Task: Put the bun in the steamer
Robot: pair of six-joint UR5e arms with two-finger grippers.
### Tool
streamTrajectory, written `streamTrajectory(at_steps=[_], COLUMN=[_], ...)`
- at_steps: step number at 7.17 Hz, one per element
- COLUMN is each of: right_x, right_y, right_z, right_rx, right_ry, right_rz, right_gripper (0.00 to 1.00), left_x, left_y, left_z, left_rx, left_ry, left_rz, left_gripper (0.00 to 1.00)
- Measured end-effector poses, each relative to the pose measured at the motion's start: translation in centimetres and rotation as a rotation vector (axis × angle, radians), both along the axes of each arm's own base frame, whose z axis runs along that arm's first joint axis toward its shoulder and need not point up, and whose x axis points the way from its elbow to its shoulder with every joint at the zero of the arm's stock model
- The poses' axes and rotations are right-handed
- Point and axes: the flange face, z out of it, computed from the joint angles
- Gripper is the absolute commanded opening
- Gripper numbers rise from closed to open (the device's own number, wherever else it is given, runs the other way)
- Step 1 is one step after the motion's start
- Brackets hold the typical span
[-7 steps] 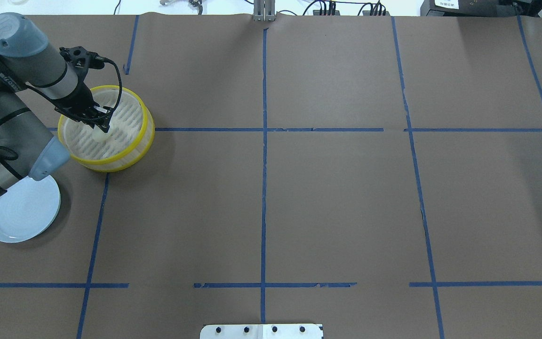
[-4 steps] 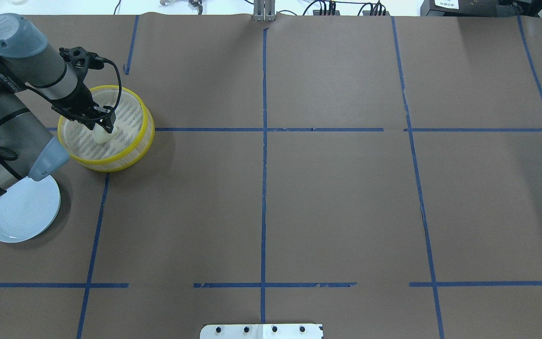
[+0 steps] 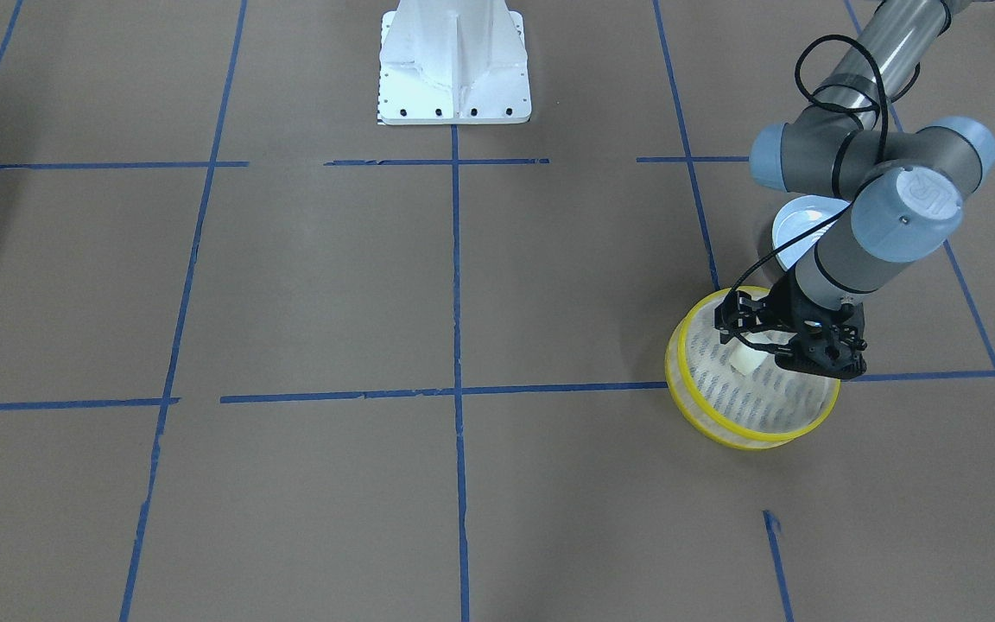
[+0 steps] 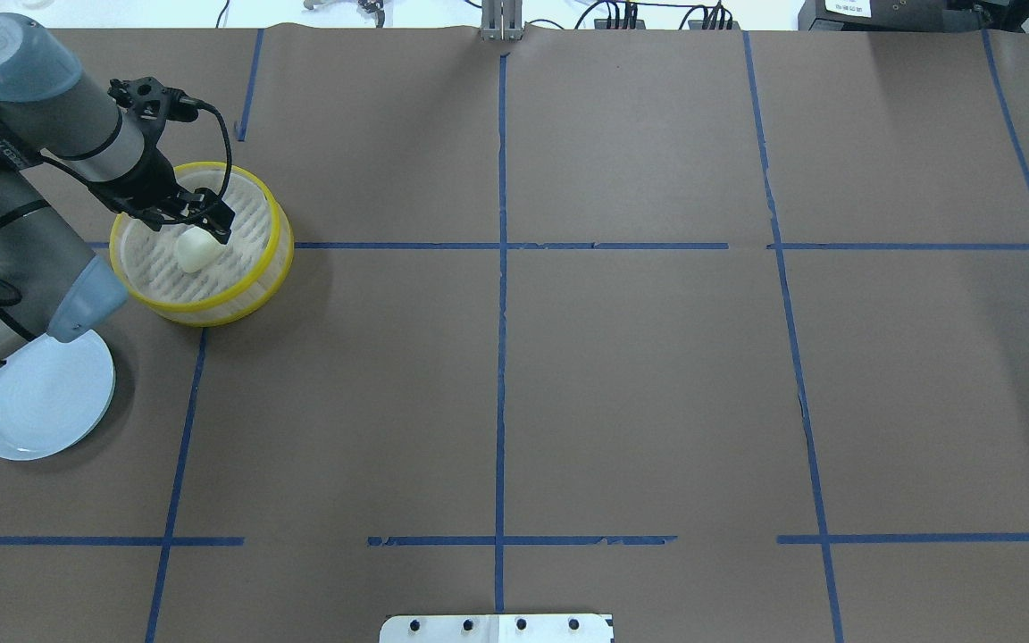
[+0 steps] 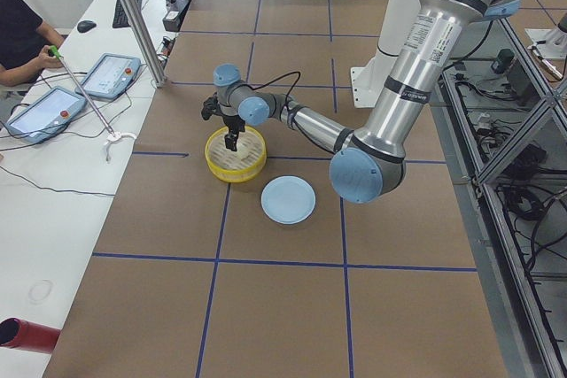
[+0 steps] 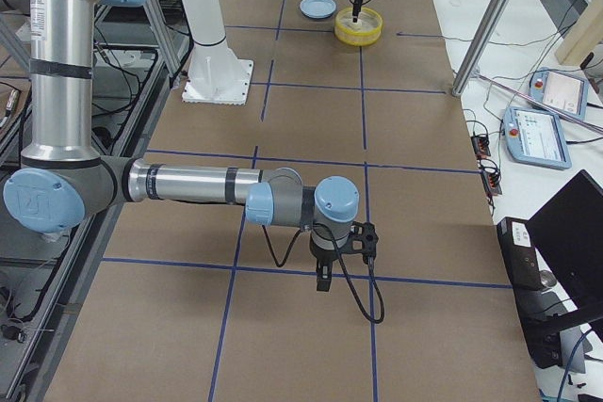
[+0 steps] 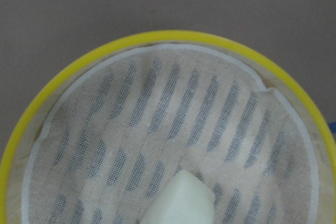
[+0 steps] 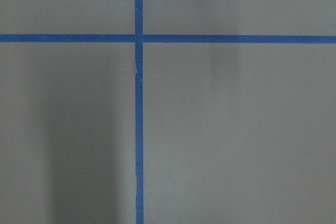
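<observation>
The bun (image 4: 196, 251) lies inside the steamer (image 4: 255, 288), near the middle of its floor, on a white mesh cloth (image 7: 173, 114) spread over the dark slots. Right above and just behind it hangs the left gripper (image 4: 213, 228). Its black fingers are parted and hold nothing, and the bun sits clear of them. From over the robot's shoulder the gripper and its looping black cable (image 4: 227, 156) cover part of the basket's far side. From across the table the wrist hides most of the pale blue plate (image 4: 37, 406). That plate stands close to the steamer, on the robot's side of it, with the arm's elbow over its edge.

The brown paper table (image 4: 639, 375) is crossed by blue tape lines (image 4: 501, 357), and the white mount base (image 3: 454, 65) stands at the robot's end. Far down the table, the right gripper (image 6: 323, 280) points down over a tape crossing; I cannot tell whether its fingers are apart or together.

The bun is cream-white and chunky with soft, rounded corners, much smaller than the basket. In the left wrist view it shows as a blunt wedge cut off by the bottom edge.
</observation>
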Motion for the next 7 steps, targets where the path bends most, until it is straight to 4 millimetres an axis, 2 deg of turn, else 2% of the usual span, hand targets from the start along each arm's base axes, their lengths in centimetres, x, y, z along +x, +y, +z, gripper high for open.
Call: streamTrajectory(at_steps=[1, 2, 3, 4, 5, 7], right_x=[0.0, 0.0, 0.0, 0.0, 0.0, 0.0], right_y=[0.0, 0.0, 0.0, 0.0, 0.0, 0.0], right_z=[0.0, 0.0, 0.0, 0.0, 0.0, 0.0], right_rx=[0.0, 0.0, 0.0, 0.0, 0.0, 0.0], right_ry=[0.0, 0.0, 0.0, 0.0, 0.0, 0.0], right_rz=[0.0, -0.001, -0.001, 0.0, 0.0, 0.0], right_gripper=[1.0, 1.0, 1.0, 1.0, 1.0, 1.0], left_x=[-0.9, -2.8, -6.5, -11.4, -16.7, -27.0], left_y=[0.5, 0.5, 0.4, 0.4, 0.6, 2.6], left_z=[-1.2, -2.3, -2.9, -2.2, 0.1, 7.9], left_rx=[0.024, 0.042, 0.042, 0.029, 0.04, 0.104], left_ry=[0.014, 0.028, 0.048, 0.071, 0.075, 0.013], left_rz=[-0.007, -0.029, -0.067, -0.099, -0.109, -0.082], left_gripper=[1.0, 1.0, 1.0, 1.0, 1.0, 1.0])
